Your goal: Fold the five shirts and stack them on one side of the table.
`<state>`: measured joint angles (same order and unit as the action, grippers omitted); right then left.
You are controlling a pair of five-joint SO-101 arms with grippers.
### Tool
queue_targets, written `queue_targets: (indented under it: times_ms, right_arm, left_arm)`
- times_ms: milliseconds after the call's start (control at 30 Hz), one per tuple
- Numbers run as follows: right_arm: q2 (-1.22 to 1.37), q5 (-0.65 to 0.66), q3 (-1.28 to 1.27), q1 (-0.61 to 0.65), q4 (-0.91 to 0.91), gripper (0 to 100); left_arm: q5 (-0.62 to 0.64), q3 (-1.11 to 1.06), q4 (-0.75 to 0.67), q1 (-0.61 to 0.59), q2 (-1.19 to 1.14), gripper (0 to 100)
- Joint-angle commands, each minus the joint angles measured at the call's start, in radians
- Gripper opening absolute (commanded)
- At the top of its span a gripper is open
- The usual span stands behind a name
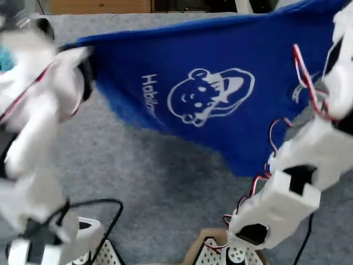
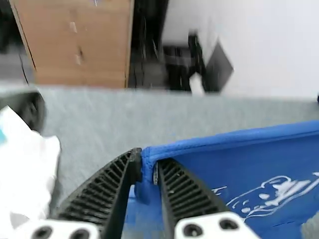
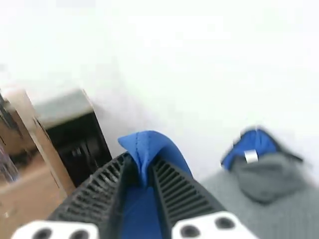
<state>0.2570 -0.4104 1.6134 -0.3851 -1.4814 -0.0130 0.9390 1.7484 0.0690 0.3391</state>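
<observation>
A blue shirt (image 1: pixel 209 83) with a white cartoon print hangs stretched above the grey table (image 1: pixel 138 165), held up by both arms. At the shirt's left corner my left gripper (image 1: pixel 85 61) is shut on the cloth; the left wrist view shows the black ribbed fingers (image 2: pixel 117 186) pinching the blue shirt's edge (image 2: pixel 149 154). My right gripper (image 3: pixel 142 167) is shut on a peak of the same blue shirt (image 3: pixel 147 147) at the upper right, and its white arm (image 1: pixel 298 182) crosses in front of the shirt.
White cloth (image 2: pixel 22 164) lies on the table at the left. A pile of grey and blue shirts (image 3: pixel 261 167) rests on the table beyond the right gripper. A wooden cabinet (image 2: pixel 75 40) stands behind the table. The arms' bases (image 1: pixel 220 251) sit at the near edge.
</observation>
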Motion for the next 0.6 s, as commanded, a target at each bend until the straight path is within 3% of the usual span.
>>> queue_targets:
  times_ms: [0,300,567]
  right_arm:
    - [-0.12,0.003,0.051,-0.019,0.025,0.7]
    - [-0.263,0.003,0.051,-0.027,-0.035,0.7]
    - [-0.325,0.003,0.044,-0.027,-0.038,0.7]
  left_arm:
    - [-0.055,-0.025,0.009,-0.061,0.186,2]
    - [-0.19,-0.27,0.008,-0.233,0.527,2]
    - [-0.189,-0.321,0.002,-0.293,0.591,2]
